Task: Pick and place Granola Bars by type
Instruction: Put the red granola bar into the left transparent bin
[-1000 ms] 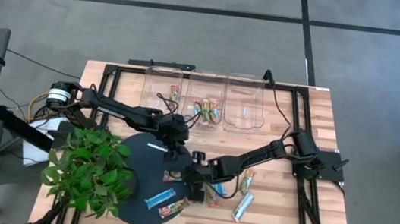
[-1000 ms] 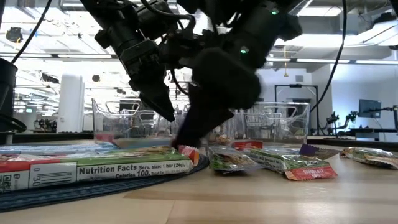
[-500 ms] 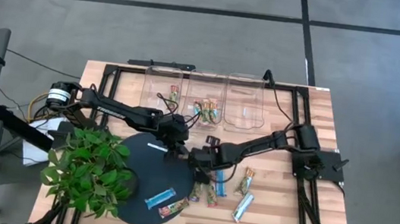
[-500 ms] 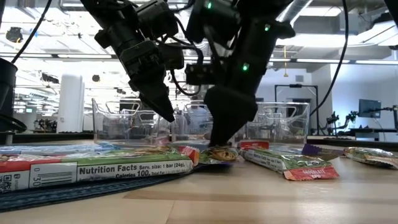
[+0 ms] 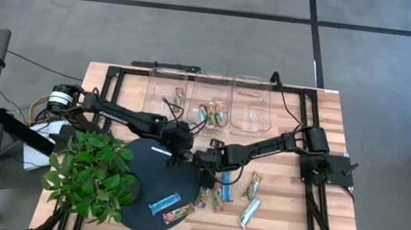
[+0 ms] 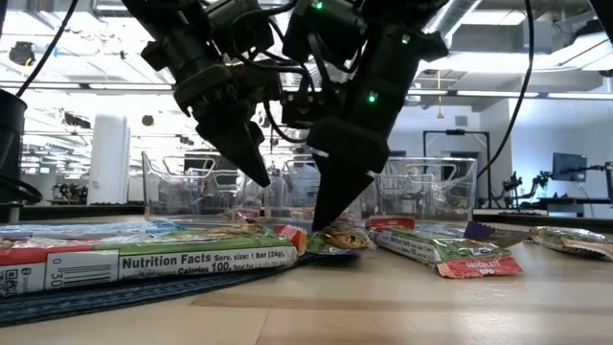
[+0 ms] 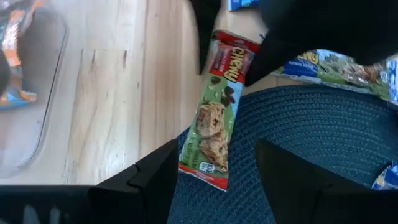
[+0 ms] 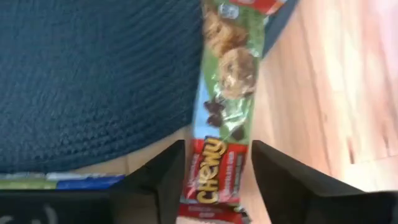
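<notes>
At the mat's (image 5: 147, 172) right edge, the green granola bar (image 8: 225, 93) lies lengthwise between the right gripper's (image 8: 211, 165) spread fingers; the left gripper (image 7: 214, 165), nearby, is spread too.

Left gripper (image 5: 179, 154) fingers spread, pointing down, right gripper (image 5: 198, 160) just beside it, fingers parted, both arms reaching inward

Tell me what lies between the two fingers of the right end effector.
A green and red Chewy granola bar lies there, half on the dark woven mat and half on the wooden table. The right wrist view shows this.
</notes>
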Robot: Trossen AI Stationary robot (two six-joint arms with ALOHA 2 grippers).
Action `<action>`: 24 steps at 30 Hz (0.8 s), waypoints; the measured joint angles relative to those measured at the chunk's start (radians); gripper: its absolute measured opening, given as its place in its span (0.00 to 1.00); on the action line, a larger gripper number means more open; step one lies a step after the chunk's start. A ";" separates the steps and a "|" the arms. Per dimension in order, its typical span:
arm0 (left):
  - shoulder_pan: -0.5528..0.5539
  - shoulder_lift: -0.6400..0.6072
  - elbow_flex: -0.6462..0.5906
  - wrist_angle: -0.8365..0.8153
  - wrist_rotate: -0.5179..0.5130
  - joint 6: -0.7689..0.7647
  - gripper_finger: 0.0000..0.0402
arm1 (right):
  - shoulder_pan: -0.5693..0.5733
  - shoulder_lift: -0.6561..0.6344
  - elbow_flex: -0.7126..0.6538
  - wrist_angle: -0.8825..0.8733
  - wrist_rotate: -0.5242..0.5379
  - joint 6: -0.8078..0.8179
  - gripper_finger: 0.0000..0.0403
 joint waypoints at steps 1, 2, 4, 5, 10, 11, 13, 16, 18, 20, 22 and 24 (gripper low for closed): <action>-0.004 0.000 0.000 0.000 0.000 0.014 0.51 | -0.002 0.000 0.000 -0.001 0.000 0.005 0.49; -0.007 0.000 0.000 0.002 -0.001 0.026 0.51 | -0.005 -0.001 0.000 -0.003 0.000 0.008 0.51; -0.012 0.000 0.000 0.003 -0.015 0.042 0.51 | -0.010 -0.012 0.000 -0.008 0.000 0.008 0.56; -0.014 0.000 0.000 0.003 -0.025 0.050 0.51 | -0.011 -0.015 0.001 0.000 0.000 0.008 0.58; -0.025 0.019 0.000 0.014 -0.045 0.103 0.51 | -0.006 -0.069 0.001 -0.010 0.008 0.008 0.63; -0.027 0.029 0.000 0.021 -0.044 0.104 0.51 | -0.005 -0.088 0.001 -0.025 0.012 0.008 0.63; -0.031 0.052 0.000 0.046 -0.043 0.104 0.51 | 0.002 -0.129 0.001 -0.034 0.029 0.007 0.63; -0.034 0.085 0.000 0.075 -0.037 0.104 0.51 | 0.015 -0.200 0.000 -0.080 0.067 0.002 0.63; -0.034 0.098 0.000 0.090 -0.043 0.105 0.51 | 0.029 -0.250 0.001 -0.088 0.084 0.005 0.63; -0.034 0.107 0.000 0.114 -0.051 0.111 0.51 | 0.051 -0.299 0.001 -0.130 0.121 0.009 0.63; -0.032 0.108 0.000 0.113 -0.052 0.124 0.51 | 0.077 -0.345 0.001 -0.159 0.171 0.029 0.63; -0.032 0.107 0.000 0.122 -0.052 0.147 0.51 | 0.103 -0.388 0.001 -0.194 0.226 0.054 0.63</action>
